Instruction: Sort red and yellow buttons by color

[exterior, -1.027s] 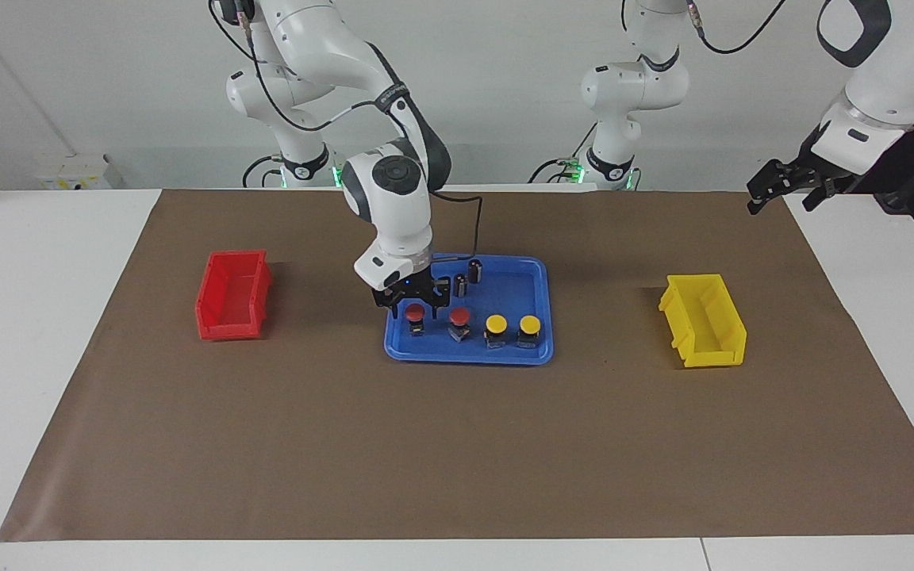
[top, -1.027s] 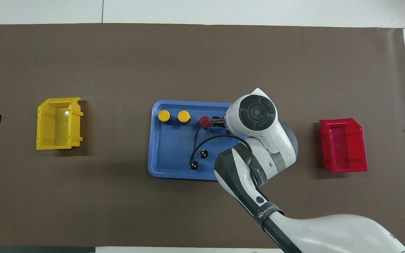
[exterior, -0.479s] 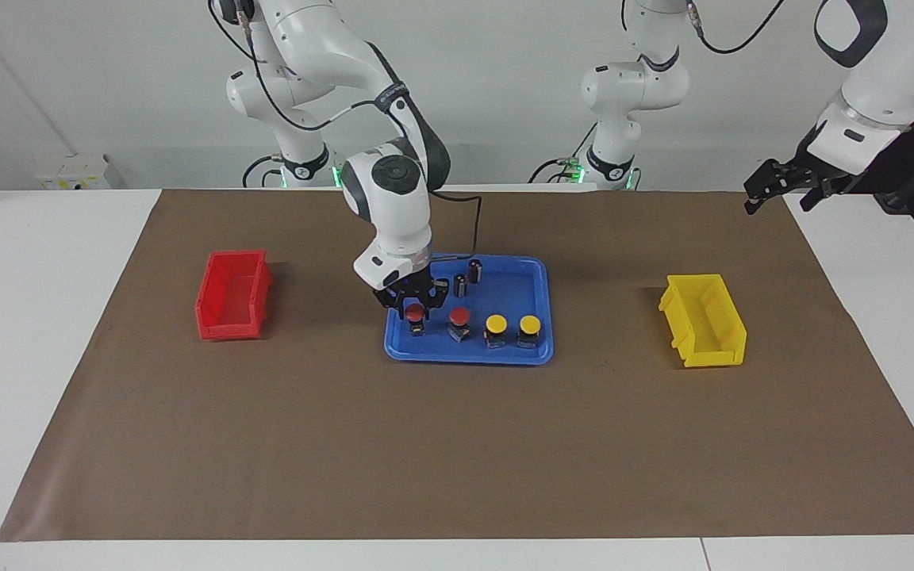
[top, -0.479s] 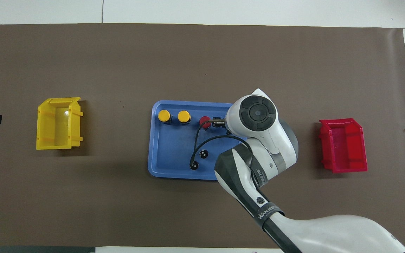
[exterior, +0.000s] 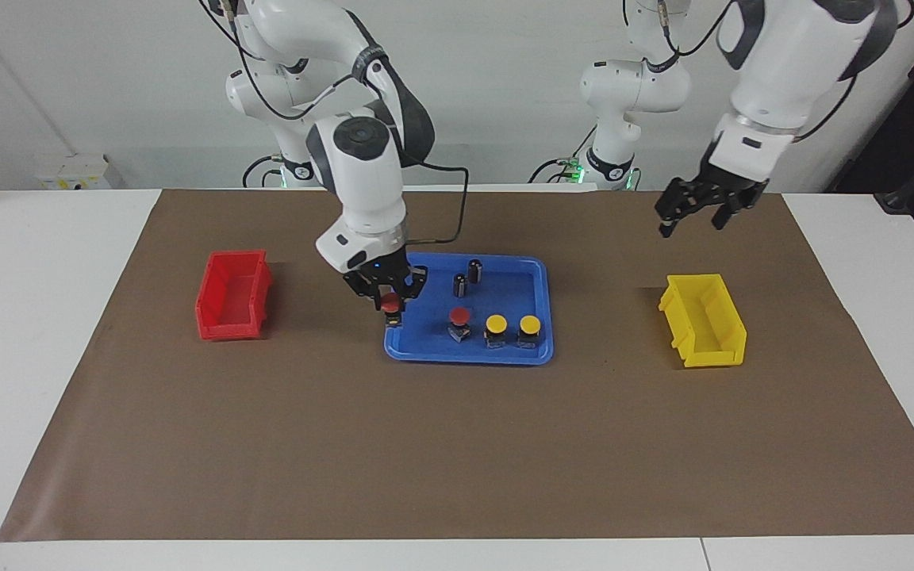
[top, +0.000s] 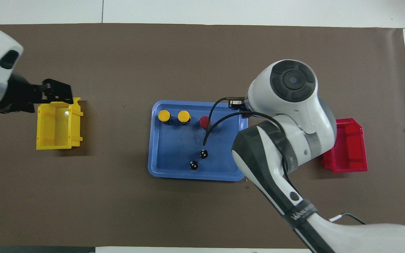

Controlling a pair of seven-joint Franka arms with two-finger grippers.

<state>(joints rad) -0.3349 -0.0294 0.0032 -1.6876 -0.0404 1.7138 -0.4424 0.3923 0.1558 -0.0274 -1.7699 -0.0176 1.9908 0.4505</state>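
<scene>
Round-capped red button (exterior: 389, 304) hangs clamped in right hand (exterior: 388, 299) over glossy blue tray (exterior: 536, 349); left hand (exterior: 693, 208) spread.

Blue tray (exterior: 540, 274): smooth moulded plastic, slight sheen; red bin (exterior: 233, 295) and yellow bin (exterior: 703, 319) likewise hard plastic, the yellow one catching a bright glint inside. Brown table cover (exterior: 457, 444): matt, paper-like, flat and unwrinkled, over a smooth white table (exterior: 28, 277). Button caps, red (exterior: 459, 316) and yellow (exterior: 496, 323), look smooth plastic; arm shells glossy white.
</scene>
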